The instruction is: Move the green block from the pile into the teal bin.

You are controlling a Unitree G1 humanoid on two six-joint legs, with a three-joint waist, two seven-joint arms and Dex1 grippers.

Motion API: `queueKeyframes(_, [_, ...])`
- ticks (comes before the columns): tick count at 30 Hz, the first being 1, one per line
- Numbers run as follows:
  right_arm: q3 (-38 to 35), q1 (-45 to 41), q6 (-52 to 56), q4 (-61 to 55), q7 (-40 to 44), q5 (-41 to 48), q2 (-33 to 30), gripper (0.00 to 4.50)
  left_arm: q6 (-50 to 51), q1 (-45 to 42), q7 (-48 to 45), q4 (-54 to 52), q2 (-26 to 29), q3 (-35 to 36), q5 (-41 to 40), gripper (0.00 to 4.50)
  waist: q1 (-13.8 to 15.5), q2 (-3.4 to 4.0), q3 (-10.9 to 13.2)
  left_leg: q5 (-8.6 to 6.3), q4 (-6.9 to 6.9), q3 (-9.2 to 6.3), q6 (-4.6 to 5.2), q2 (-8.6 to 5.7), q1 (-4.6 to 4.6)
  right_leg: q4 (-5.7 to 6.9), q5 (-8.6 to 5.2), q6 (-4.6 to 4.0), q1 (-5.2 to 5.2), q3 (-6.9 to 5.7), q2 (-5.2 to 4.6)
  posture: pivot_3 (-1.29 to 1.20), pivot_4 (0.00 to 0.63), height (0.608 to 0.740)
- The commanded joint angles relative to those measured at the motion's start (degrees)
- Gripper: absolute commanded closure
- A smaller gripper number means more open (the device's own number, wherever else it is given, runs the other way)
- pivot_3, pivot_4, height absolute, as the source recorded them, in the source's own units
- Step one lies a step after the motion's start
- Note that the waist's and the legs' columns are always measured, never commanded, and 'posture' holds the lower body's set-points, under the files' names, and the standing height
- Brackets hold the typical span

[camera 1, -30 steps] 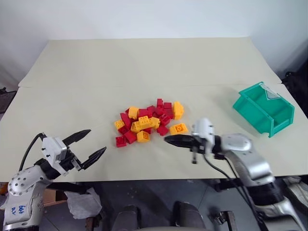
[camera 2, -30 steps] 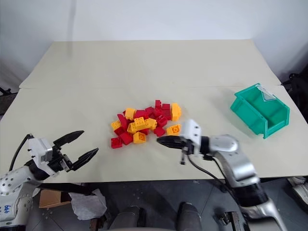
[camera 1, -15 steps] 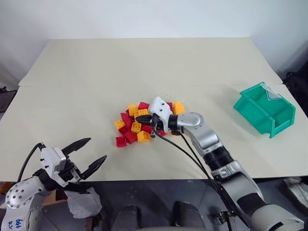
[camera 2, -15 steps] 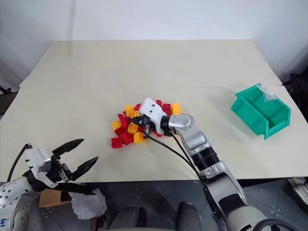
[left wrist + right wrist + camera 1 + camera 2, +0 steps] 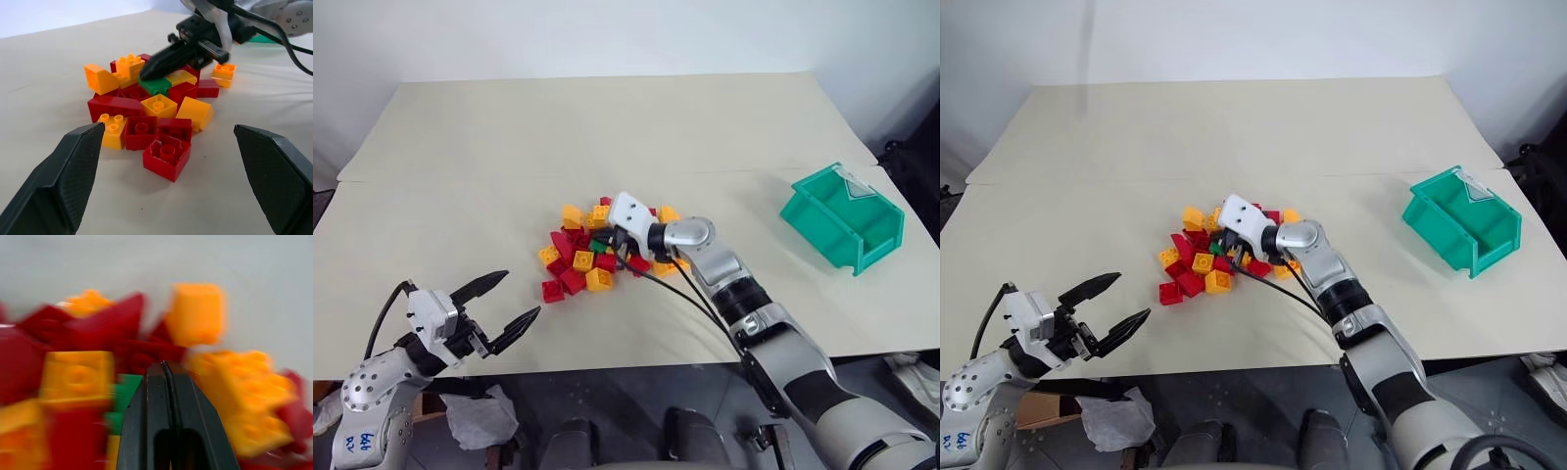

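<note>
The pile (image 5: 592, 257) of red and yellow-orange bricks lies mid-table. The green block (image 5: 598, 246) sits among them near the pile's middle, partly covered by neighbours; it also shows in the left wrist view (image 5: 155, 86) and the right wrist view (image 5: 124, 391). My right gripper (image 5: 603, 238) is shut with nothing in it, and its tip pokes into the pile, right above the green block (image 5: 1217, 249). My left gripper (image 5: 514, 304) hangs open near the table's front edge, left of the pile and apart from it. The teal bin (image 5: 842, 215) stands at the far right, its cut-away front facing the table's back right.
The cream table (image 5: 460, 176) has a seam running across it behind the pile. Bare tabletop separates the pile from the bin. My right arm's cable (image 5: 680, 294) trails over the table in front of the pile.
My right gripper swept from the pile's near right side into the pile and is still moving there. Bricks got shoved about and the green block came into sight. The left gripper shifted slightly toward the pile.
</note>
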Motion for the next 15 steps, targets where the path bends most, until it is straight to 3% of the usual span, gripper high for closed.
queueKeyframes(1, [0.34, 3.94, 2.72, -9.20, 3.68, 0.33, -3.90, 4.46, -0.76, 0.57, 0.02, -0.48, -0.07, 0.56, -0.30, 0.00, 0.21, 0.00, 0.00, 0.00, 0.01, 0.00, 0.00, 0.00, 0.00, -0.01, 0.00, 0.00, 0.01, 0.01, 0.00, 0.00, 0.150, 0.740])
queueKeyframes(7, [0.26, 11.35, 8.10, -17.67, 6.48, -1.59, -13.94, 4.46, -0.82, 1.54, 0.54, -1.19, -0.44, 0.42, -0.26, 0.00, 0.57, -0.07, -0.06, -0.03, 0.07, -0.01, 0.02, -0.03, 0.03, -0.04, 0.00, 0.00, 0.09, 0.00, -0.02, 0.00, 0.150, 0.740])
queueKeyframes(15, [-3.21, 9.25, 7.80, -12.01, -0.39, -2.82, -16.30, 4.46, -0.44, 0.58, 0.95, -0.94, -0.49, -0.79, -0.24, 0.00, 0.27, -0.10, -0.10, 0.06, 0.23, 0.15, 0.00, 0.05, 0.17, 0.10, 0.04, -0.13, 0.12, 0.09, -0.01, 0.00, 0.150, 0.740])
